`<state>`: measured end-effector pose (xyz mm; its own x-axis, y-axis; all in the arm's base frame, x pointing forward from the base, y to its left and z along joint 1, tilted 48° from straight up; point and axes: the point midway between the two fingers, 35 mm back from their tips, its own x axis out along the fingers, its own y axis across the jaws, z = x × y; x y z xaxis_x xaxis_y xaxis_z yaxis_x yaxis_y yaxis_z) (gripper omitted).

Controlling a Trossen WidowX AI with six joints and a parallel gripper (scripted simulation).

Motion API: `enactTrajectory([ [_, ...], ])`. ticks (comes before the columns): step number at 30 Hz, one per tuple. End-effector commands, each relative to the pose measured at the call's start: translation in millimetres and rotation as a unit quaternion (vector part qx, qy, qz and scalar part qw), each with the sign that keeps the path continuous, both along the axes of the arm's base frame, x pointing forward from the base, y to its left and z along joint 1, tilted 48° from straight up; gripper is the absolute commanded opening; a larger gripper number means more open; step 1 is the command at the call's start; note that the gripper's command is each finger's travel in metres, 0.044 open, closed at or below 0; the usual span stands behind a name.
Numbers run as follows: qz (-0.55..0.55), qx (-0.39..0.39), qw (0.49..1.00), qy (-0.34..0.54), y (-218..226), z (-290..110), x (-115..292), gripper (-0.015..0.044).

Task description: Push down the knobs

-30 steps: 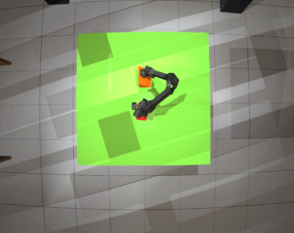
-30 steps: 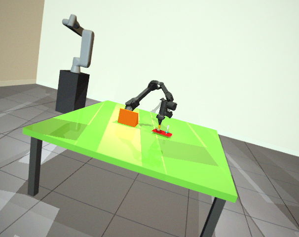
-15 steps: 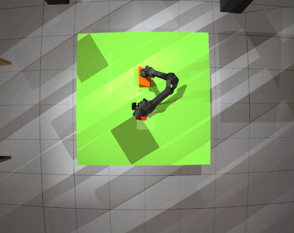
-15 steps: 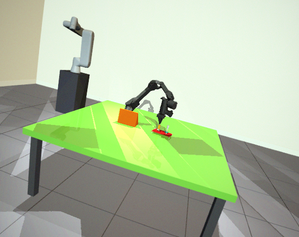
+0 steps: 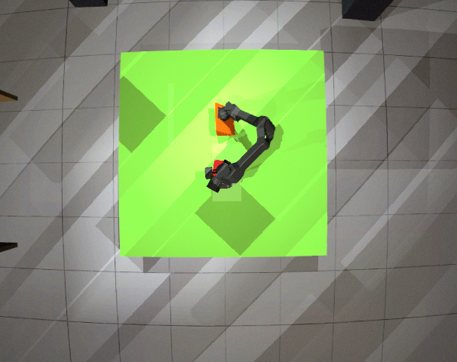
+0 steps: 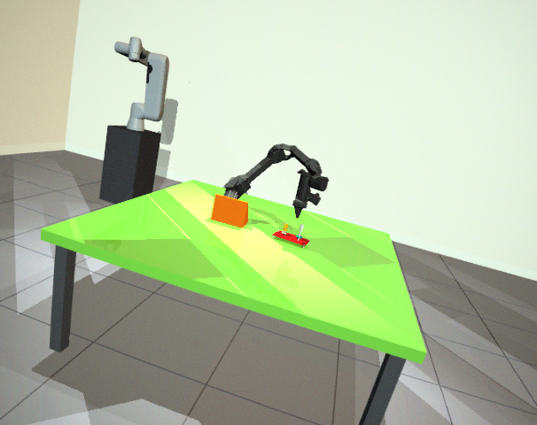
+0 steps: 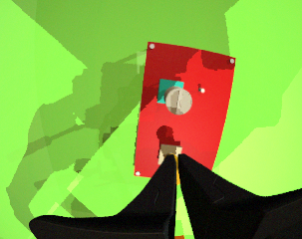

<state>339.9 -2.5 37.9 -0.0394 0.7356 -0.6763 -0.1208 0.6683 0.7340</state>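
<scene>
- The red circuit board (image 6: 291, 238) lay on the green table (image 6: 167, 256), a little way from the orange block (image 6: 229, 211) at the arm's base.
- The gripper (image 6: 299, 212) hung above the board, apart from it, its fingers pressed together with nothing between them.
- On the board, the orange-shafted knob (image 6: 285, 227) stood nearer the block and the grey knob (image 6: 300, 228) farther from it.
- In the wrist view, the fingertips pointed at the board's near edge, beside the near knob (image 7: 169, 153).
</scene>
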Motion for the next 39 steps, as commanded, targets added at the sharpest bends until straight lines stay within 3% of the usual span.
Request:
enactTrajectory([
  [1, -0.006, 0.0, 1.0, 0.019, -11, 7, 21, 0.0],
  [39, -0.011, 0.001, 0.999, 0.03, 12, -14, 31, 0.0],
])
